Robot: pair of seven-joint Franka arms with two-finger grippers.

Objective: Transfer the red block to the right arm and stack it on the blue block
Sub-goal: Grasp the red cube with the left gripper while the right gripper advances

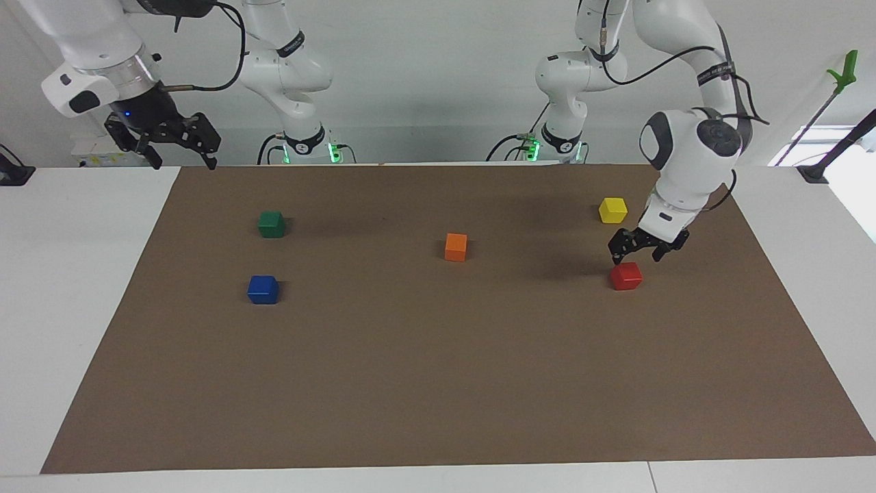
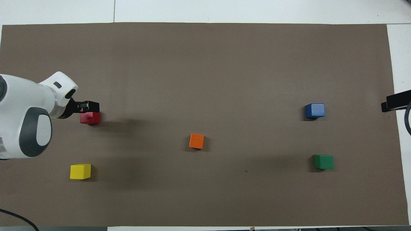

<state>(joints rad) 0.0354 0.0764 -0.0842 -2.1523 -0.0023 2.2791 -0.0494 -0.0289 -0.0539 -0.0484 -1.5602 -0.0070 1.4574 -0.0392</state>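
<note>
The red block (image 1: 626,276) (image 2: 90,118) rests on the brown mat toward the left arm's end of the table. My left gripper (image 1: 638,256) (image 2: 87,108) hangs open just above it, fingers pointing down, apart from the block. The blue block (image 1: 263,289) (image 2: 315,110) sits on the mat toward the right arm's end. My right gripper (image 1: 181,155) (image 2: 395,102) waits open and raised over the middle of the mat's edge at that end, its blue wrist light glowing.
An orange block (image 1: 456,246) lies mid-mat. A yellow block (image 1: 612,209) sits nearer the robots than the red one. A green block (image 1: 272,224) sits nearer the robots than the blue one. White table (image 1: 75,287) surrounds the mat.
</note>
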